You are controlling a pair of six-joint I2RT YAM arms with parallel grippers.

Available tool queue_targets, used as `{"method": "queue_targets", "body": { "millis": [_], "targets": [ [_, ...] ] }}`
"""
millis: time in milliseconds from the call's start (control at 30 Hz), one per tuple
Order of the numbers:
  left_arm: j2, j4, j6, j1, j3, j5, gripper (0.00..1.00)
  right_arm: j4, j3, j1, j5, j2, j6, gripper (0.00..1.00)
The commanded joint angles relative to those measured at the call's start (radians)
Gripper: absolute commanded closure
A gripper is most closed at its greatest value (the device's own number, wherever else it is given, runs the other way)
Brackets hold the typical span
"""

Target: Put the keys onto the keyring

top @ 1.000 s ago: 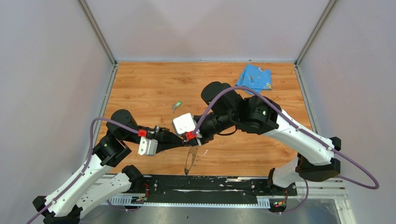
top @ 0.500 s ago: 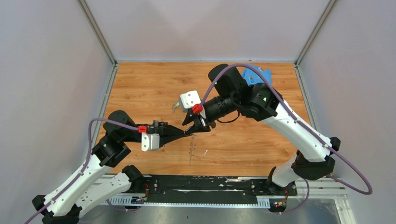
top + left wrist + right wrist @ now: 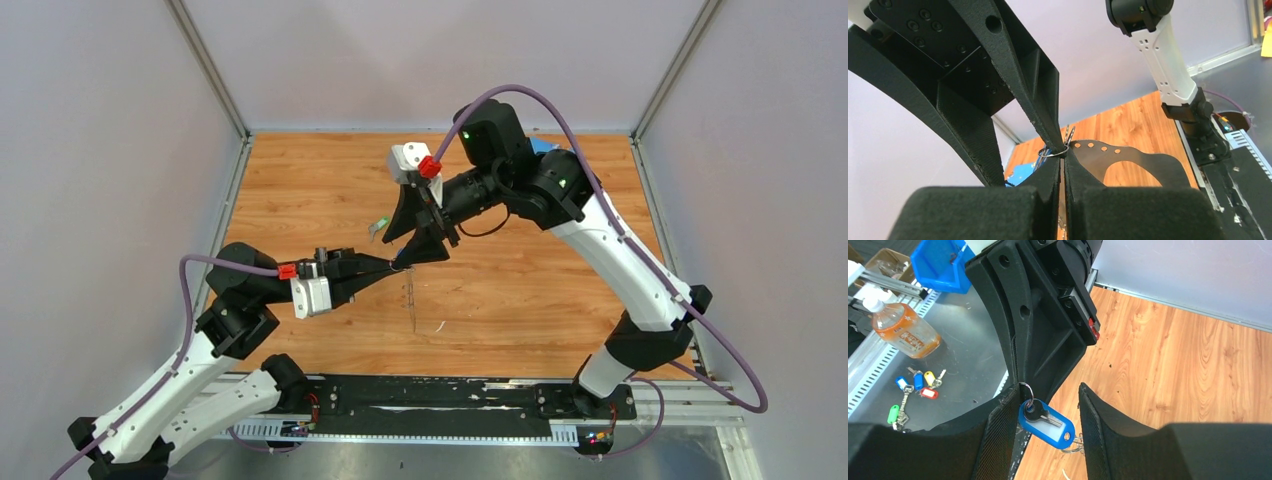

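The blue-headed metal key (image 3: 1045, 422) is being shown low in the middle of the right wrist view. It is hanging from a small wire ring (image 3: 1026, 390) that is being caught at the tips of the left gripper (image 3: 1018, 384), which is reaching in from the top of that frame. The key is being flanked by the two fingers of the right gripper (image 3: 1048, 390), which are being held apart. A narrow gap is being left between the blue head and the finger on the right of the frame, so the key is not being pinched; whether it is touching the other finger cannot be told.

The large, thin, grey metal oval keyring (image 3: 1148, 160) is being seen in the middle of the left wrist view. It is running out from between the fingers of the left gripper (image 3: 1064, 159), which are being pressed together on it, with the small wire ring (image 3: 1053, 152) at their tips.

In the top view the keyring (image 3: 412, 300) is being seen edge-on as a thin line just below centre, hanging under the left gripper (image 3: 395, 265) over the wooden table (image 3: 300, 180). The right gripper (image 3: 418, 245) is being held just above and to the right of those tips. The green-headed metal key (image 3: 380, 227) is lying on the wood just left of the right gripper, apart from both pincers
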Motion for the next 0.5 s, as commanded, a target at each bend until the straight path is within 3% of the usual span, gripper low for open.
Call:
{"method": "queue_targets", "body": {
  "millis": [0, 133, 467],
  "targets": [
    [0.020, 0.230, 0.024, -0.023, 0.045, -0.039, 1.00, -0.018, 0.036, -0.025, -0.013, 0.051, 0.081, 0.51],
    [0.044, 0.276, 0.100, -0.042, 0.068, -0.050, 1.00, 0.011, 0.059, -0.032, -0.017, 0.076, 0.163, 0.50],
    [0.054, 0.320, 0.092, -0.066, 0.072, -0.041, 1.00, 0.048, 0.066, -0.066, -0.085, 0.104, 0.288, 0.47]
  ]
}}
